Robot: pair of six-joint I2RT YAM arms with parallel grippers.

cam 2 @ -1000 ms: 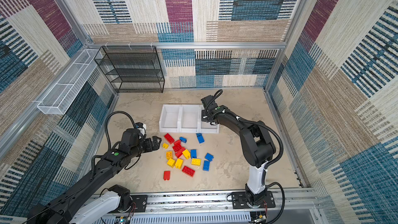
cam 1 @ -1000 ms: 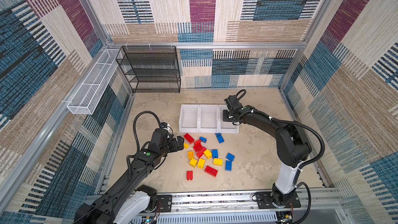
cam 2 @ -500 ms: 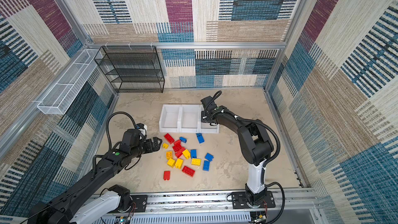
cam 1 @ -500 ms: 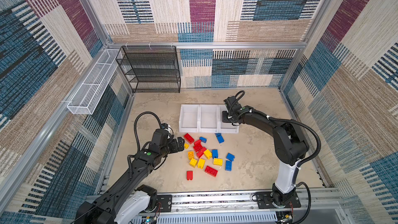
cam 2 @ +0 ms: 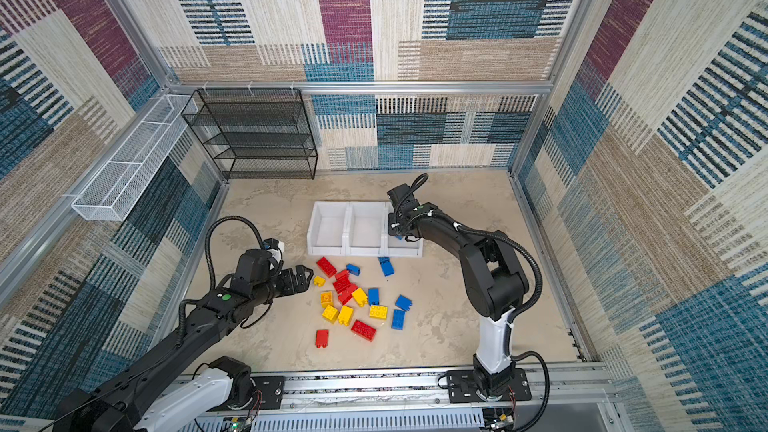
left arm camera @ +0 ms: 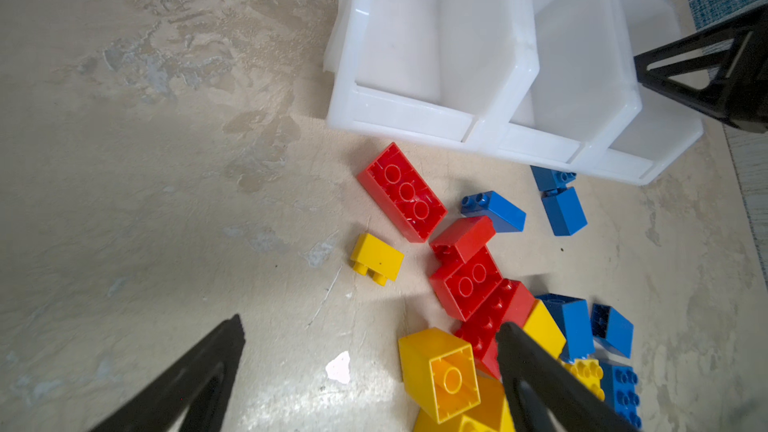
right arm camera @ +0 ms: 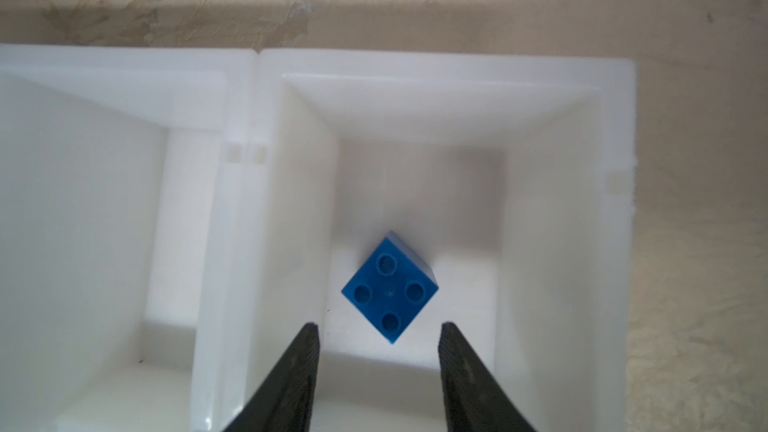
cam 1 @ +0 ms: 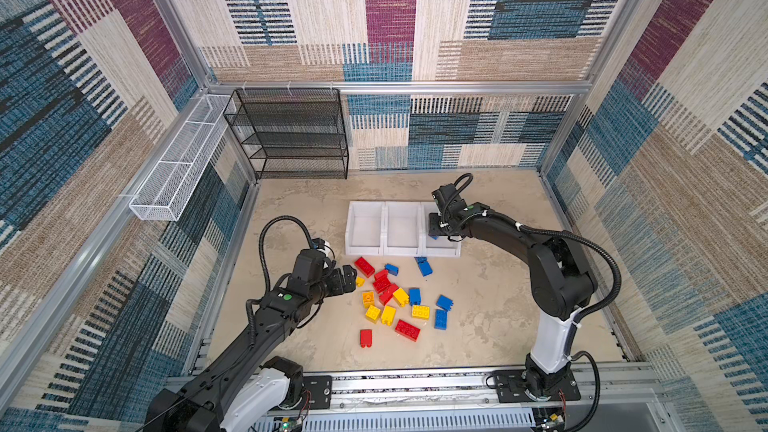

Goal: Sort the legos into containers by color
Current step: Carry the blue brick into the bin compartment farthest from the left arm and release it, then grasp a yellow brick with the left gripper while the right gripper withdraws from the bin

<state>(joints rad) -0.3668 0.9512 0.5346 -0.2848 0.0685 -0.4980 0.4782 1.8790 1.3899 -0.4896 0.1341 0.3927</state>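
Observation:
The containers (cam 1: 365,250) are three joined white bins at mid table. My right gripper (right arm camera: 379,326) hangs open over the right-hand bin (right arm camera: 449,62). A blue brick (right arm camera: 390,288) sits free inside it, studs up, just beyond the fingertips and touching neither. Both top views show only a sliver of that brick (cam 1: 433,237) under the right gripper (cam 1: 436,228). The other legos (cam 1: 390,297), red, yellow and blue, lie scattered in front of the bins. My left gripper (left arm camera: 370,322) is open and empty at the pile's left edge, a small yellow brick (left arm camera: 376,258) just ahead of it.
A black mesh rack (cam 1: 291,135) stands against the back wall at the left. A white wire basket (cam 1: 174,172) hangs on the left wall. A long red brick (left arm camera: 401,191) lies closest to the left bin. The arms' base rail (cam 1: 415,384) runs along the front edge.
My right gripper's jaws have parted and the blue brick has left them inside the right-hand bin. The left arm has edged slightly toward the pile.

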